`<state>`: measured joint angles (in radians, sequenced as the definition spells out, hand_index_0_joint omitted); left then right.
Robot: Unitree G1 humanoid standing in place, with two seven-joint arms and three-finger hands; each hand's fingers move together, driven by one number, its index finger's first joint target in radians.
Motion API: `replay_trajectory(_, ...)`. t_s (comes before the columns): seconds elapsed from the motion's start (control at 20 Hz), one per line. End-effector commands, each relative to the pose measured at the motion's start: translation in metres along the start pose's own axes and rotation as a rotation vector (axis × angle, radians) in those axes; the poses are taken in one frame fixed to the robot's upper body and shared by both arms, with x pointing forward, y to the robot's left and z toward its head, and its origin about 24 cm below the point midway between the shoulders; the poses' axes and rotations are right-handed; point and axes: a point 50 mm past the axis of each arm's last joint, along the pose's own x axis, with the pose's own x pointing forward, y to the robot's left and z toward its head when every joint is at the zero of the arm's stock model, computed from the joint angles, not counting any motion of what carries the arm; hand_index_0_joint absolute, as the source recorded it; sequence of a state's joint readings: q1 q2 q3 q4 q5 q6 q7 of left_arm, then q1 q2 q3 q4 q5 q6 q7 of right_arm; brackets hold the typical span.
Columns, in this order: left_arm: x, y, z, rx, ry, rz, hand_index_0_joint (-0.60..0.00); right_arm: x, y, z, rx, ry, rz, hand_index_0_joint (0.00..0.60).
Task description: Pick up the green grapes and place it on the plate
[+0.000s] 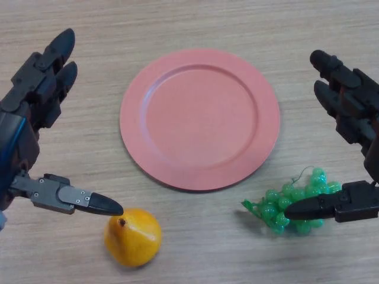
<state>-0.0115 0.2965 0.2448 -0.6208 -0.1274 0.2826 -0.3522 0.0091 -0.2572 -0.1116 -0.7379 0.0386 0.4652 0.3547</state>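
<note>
Both hands were held open: the right hand [349, 112] was spread over the green grapes [291, 203], the left hand [35, 94] near the tabletop's [195, 23] left edge.

Your right hand [349, 118] is cut off by the right edge, so its palm and wrist do not show; its thumb crosses in front of the green grapes [283, 204] and hides part of the bunch. Your left hand [29, 106] is cut off by the left edge. The thumb tip there overlaps the top of the orange fruit [132, 238]; contact cannot be told.
</note>
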Motion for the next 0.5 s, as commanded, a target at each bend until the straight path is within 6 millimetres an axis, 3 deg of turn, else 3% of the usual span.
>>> replay_trajectory(0.05,-0.005,0.01,0.033,0.127,-0.208,0.044,0.0,-0.003,-0.008,0.027,-0.08,-0.206,-0.029,0.0)
replay_trajectory(0.3,-0.001,0.009,0.028,0.144,-0.182,0.02,0.0,-0.002,-0.009,0.016,-0.137,-0.211,-0.003,0.0)
replay_trajectory(0.5,-0.001,0.009,0.025,0.155,-0.178,0.013,0.0,-0.005,-0.007,-0.02,-0.295,-0.188,0.109,0.0)
